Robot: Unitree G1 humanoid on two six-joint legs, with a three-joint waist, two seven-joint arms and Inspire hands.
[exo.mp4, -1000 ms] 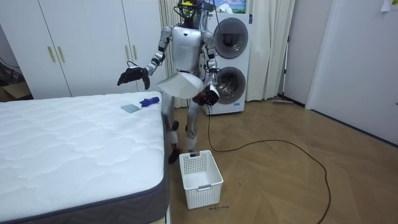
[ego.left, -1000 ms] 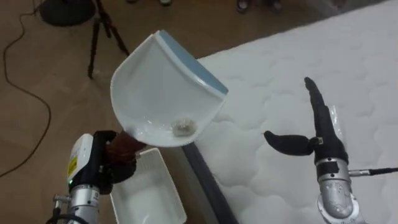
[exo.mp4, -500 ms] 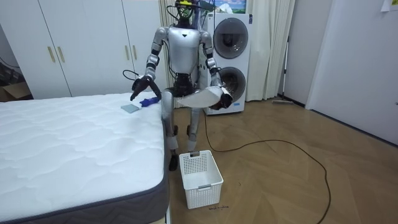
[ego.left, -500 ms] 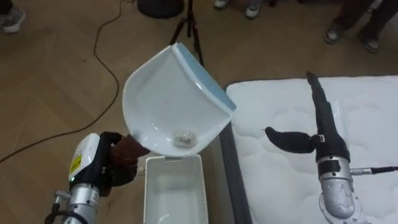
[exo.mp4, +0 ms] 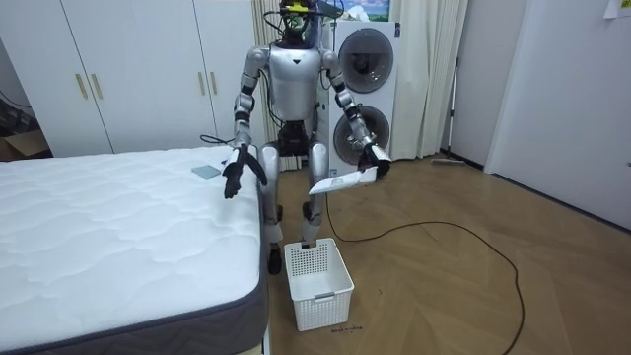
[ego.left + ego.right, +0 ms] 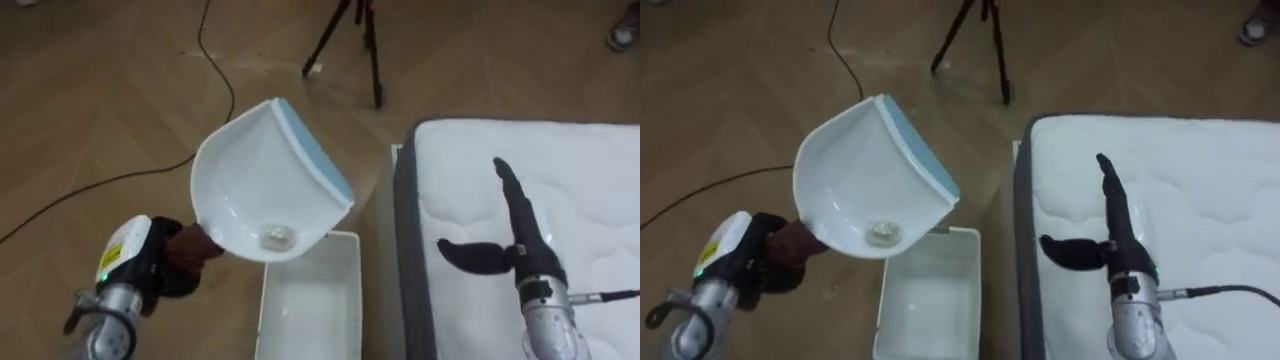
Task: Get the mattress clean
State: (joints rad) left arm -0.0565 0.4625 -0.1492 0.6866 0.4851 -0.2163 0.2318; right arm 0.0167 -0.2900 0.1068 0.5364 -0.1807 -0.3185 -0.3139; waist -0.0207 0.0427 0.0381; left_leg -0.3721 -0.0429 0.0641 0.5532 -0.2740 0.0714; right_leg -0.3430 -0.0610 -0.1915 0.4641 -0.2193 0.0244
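Now the robot stands on the wooden floor at the corner of the bed (image 6: 580, 190), facing partly away from it toward a white basket (image 6: 352, 290) that sits on the floor just beside the bed's dark side band. Its left hand (image 6: 165, 268) comes in from the lower left, with the fingers curled round the brown handle of a white dustpan (image 6: 250, 185) that has a pale blue strip along its front edge. The pan is tilted, with its open mouth raised and its rounded back low. A small crumpled scrap (image 6: 274, 238) lies in that low back part.

In the eye views the pan's back overlaps the basket's far rim. In the room view the pan hangs high above the basket, slightly toward the room view's right of it. What can be seen of the basket's inside looks bare.

The right hand (image 6: 512, 248) hovers over the white quilted mattress near the bed's edge. Its fingers are straight and point away from the robot, the thumb is spread out to the side, and it holds nothing.

A black tripod (image 6: 365, 40) stands on the floor beyond the bed's corner. In the room view a small pale blue square (image 5: 206, 171) lies on the mattress near the robot's right arm. Behind the robot are two stacked washing machines (image 5: 365, 94) and a white wardrobe (image 5: 128, 69).
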